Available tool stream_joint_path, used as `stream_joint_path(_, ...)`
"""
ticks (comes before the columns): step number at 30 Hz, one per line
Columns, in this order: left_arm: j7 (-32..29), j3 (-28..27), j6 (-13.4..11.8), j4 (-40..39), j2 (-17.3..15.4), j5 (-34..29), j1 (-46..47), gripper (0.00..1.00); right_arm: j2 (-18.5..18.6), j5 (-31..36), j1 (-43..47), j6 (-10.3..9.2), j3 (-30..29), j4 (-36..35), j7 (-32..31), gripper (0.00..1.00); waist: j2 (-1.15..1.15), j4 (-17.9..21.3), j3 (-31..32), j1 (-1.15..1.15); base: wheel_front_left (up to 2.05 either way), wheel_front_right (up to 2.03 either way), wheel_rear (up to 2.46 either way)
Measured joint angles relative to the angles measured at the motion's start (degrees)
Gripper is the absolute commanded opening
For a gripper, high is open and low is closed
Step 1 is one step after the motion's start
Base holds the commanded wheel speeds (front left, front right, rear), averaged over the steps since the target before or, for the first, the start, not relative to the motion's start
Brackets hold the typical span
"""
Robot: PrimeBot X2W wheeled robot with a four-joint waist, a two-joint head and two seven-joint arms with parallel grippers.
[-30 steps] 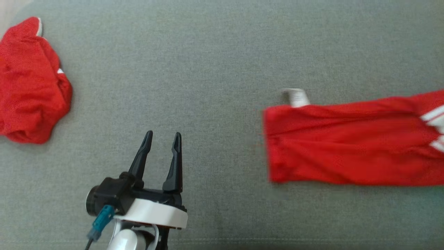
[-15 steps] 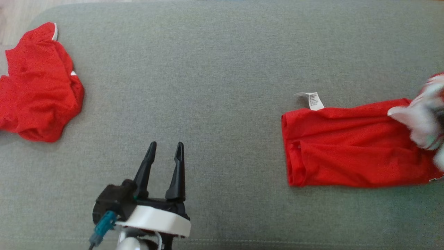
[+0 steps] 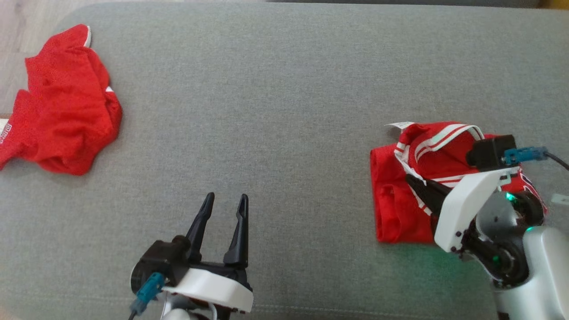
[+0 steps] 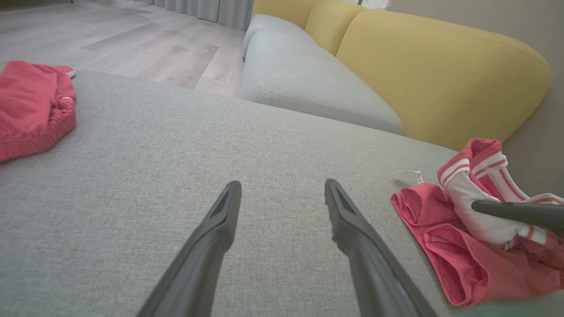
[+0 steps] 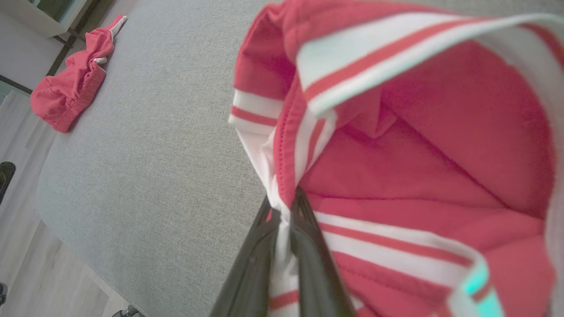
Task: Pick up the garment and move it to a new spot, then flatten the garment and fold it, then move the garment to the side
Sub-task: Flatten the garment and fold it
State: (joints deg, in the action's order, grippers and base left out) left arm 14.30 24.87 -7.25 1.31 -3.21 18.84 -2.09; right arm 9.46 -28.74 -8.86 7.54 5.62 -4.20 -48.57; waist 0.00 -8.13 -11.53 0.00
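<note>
The garment (image 3: 391,204) is red with white stripes and lies at the right of the grey cushion (image 3: 275,98). Its striped end is lifted and doubled back over the flat red part. My right gripper (image 3: 412,181) is shut on that striped hem, and in the right wrist view the right gripper (image 5: 285,207) pinches the white and red edge of the garment (image 5: 418,167). A white label (image 3: 398,126) sticks out at the far edge. My left gripper (image 3: 226,198) stands open over bare cushion at the lower left, well away from the garment (image 4: 454,259); the left gripper (image 4: 283,187) holds nothing.
A second red garment (image 3: 66,120) lies crumpled at the cushion's far left corner. A yellow sofa back (image 4: 440,75) and another grey seat (image 4: 308,83) stand beyond the cushion. Wood floor (image 4: 132,39) lies past the left edge.
The head camera has shifted. My right arm has come into view, carrying the garment's striped end leftward over the flat part. The left gripper stays open.
</note>
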Motion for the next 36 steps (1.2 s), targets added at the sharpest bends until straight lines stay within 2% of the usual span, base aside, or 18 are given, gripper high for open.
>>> stream_joint_path(5, 0.00, -0.14, 0.01, 0.53, 0.01, -0.01, -0.02, 1.00, -1.09, 1.10, 0.02, -0.01, 0.27, 1.99, 1.79, 0.00, 0.00, -0.09, 0.21, 0.00, 0.00, 0.00, 0.00)
stream_joint_path(6, 0.00, -0.14, 0.01, 0.60, 0.01, -0.01, -0.03, 1.00, -1.48, 1.34, 0.02, -0.01, 0.55, 2.41, 2.11, 0.31, 0.00, -0.02, 0.23, 0.00, 0.00, 0.00, 0.00)
stream_joint_path(7, 0.00, -0.14, 0.02, 0.64, 0.01, -0.01, -0.04, 1.00, -1.80, 1.59, 0.02, -0.01, 0.89, 2.72, 2.27, 0.91, 0.00, 0.06, 0.25, 0.00, 0.00, 0.00, 0.00)
stream_joint_path(8, 0.00, -0.14, 0.01, 0.66, 0.01, -0.01, -0.04, 1.00, -2.10, 1.55, 0.02, -0.01, 1.18, 2.93, 2.56, 0.91, 0.00, 0.14, 0.29, 0.00, 0.00, 0.00, 0.00)
stream_joint_path(9, 0.00, -0.14, 0.01, 0.71, 0.01, -0.01, -0.04, 1.00, -2.46, 1.46, 0.02, -0.01, 1.22, 2.99, 2.99, 1.00, 0.00, 0.21, 0.39, 0.00, 0.00, 0.00, 0.00)
stream_joint_path(14, 0.00, -0.74, 0.01, 0.86, 0.02, -0.01, -0.12, 1.00, -5.67, -3.41, 0.11, -0.01, -1.78, -0.60, 8.28, 1.00, 0.00, 0.76, 1.47, 0.00, 0.00, 0.00, 0.00)
stream_joint_path(19, 0.00, -1.62, 0.24, 0.86, 0.01, -0.03, -1.55, 1.00, -6.15, -8.68, 0.60, -0.01, -5.97, -6.50, 15.77, 1.00, 0.00, 2.48, 2.82, 0.00, 0.00, 0.00, 0.00)
stream_joint_path(22, -0.01, -1.62, 0.63, 1.00, -0.01, -0.18, -2.91, 1.00, -6.46, -3.88, 2.41, -0.01, -7.28, -8.50, 20.69, 1.00, 0.00, 3.88, 3.66, 0.00, 0.00, 0.00, 0.00)
stream_joint_path(26, 0.00, -1.80, 0.78, 1.01, -0.01, -0.69, -3.19, 1.00, -6.15, 3.57, 6.60, -0.01, -9.99, -7.23, 27.19, 1.00, 0.00, 5.60, 4.88, 0.00, 0.00, 0.00, 0.00)
stream_joint_path(32, 0.00, -3.54, 1.24, 1.11, -0.04, -1.14, -3.87, 1.00, -3.45, 15.86, 12.13, -0.01, -14.25, -0.96, 42.05, 1.00, 0.00, 7.20, 6.75, 0.00, 0.00, 0.00, 0.00)
stream_joint_path(36, 0.00, -4.78, 1.77, 1.08, 0.00, -1.63, -3.93, 1.00, -3.33, 20.28, 14.25, -0.01, -15.02, 4.39, 50.02, 1.00, 0.00, 7.81, 7.31, 0.00, 0.00, 0.00, 0.00)
